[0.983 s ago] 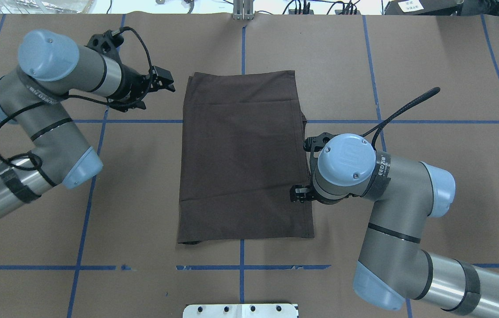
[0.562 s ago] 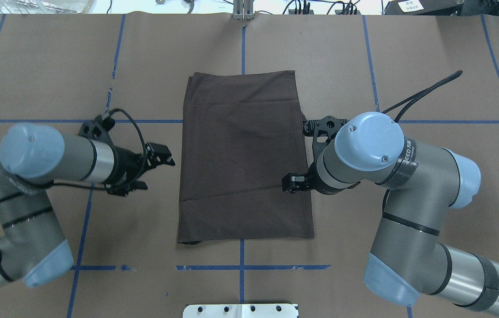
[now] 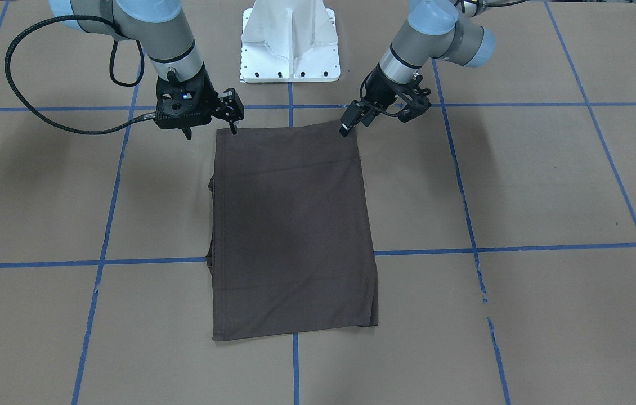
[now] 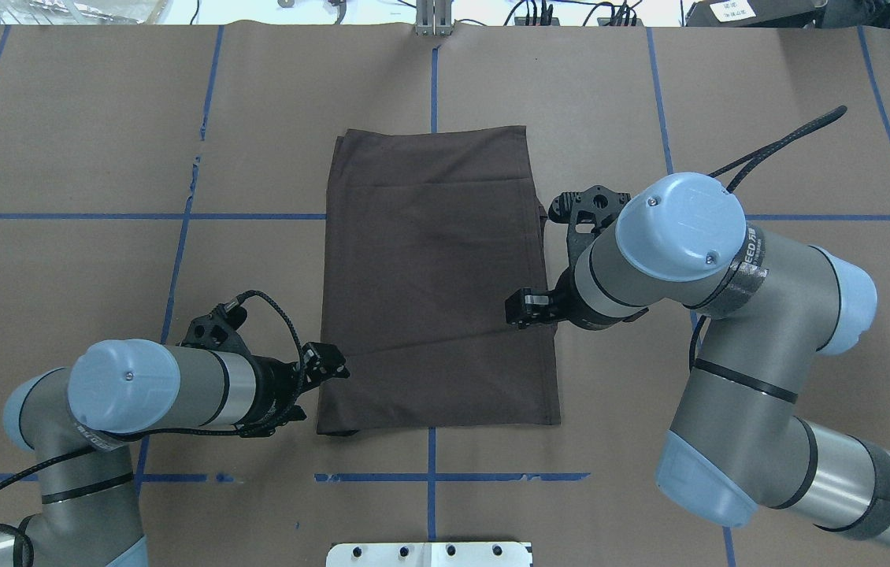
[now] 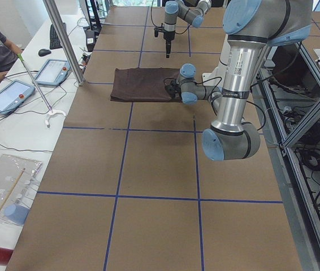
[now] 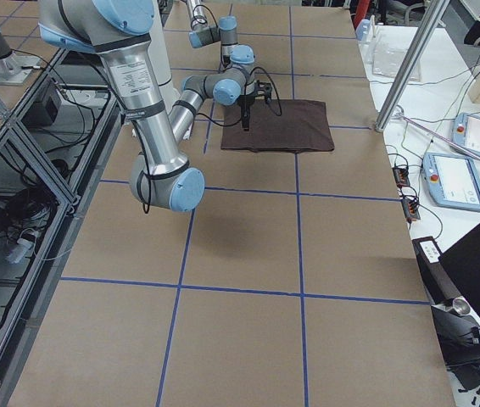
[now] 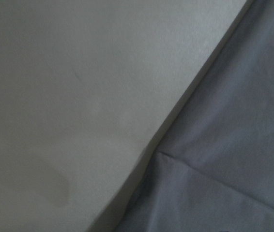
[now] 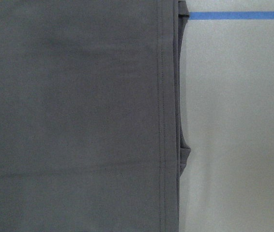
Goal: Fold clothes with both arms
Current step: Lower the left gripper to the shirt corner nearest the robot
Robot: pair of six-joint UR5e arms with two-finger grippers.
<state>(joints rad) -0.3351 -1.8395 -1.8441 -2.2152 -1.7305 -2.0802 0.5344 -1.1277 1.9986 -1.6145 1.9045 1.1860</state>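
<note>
Mid-table, T-shirt (image 4: pixel 433 276): lies flat on the brown paper and is already folded into a tall rectangle, long axis running 12 to 6 o'clock. No collar or logo shows, so I take those to be tucked inside.
Sleeve (image 4: pixel 543 213): a small bit pokes out at the shirt's 2 o'clock edge. Another bit pokes out lower on the same edge, near 4 o'clock.
Crease: a faint line runs across the panel near the 12 o'clock end, and another lies lower, toward 6.
Left gripper (image 4: pixel 331 364): sits at the shirt's 7 o'clock corner, right at the cloth edge. Its wrist view shows only that edge and bare paper. I cannot tell if the fingers are apart or together, and no cloth is lifted.
Right gripper (image 4: pixel 520 309): hangs over the 4 o'clock edge in the overhead view, while the front view puts it nearer the 5 o'clock corner, so I judge it is up off the cloth. I cannot tell its finger gap, and it holds nothing.
Why here: the two grippers flank the near edge, which I read as lining up a matched pinch so that the edge lifts level.
Next, my guess: pinch both near corners and carry them toward 12 o'clock to halve the length.
Risk: an uneven grab would skew the stacked layers.
Table (image 4: pixel 728 118): brown paper with blue tape lines (image 4: pixel 807 216). The shirt straddles the centre line.
</note>
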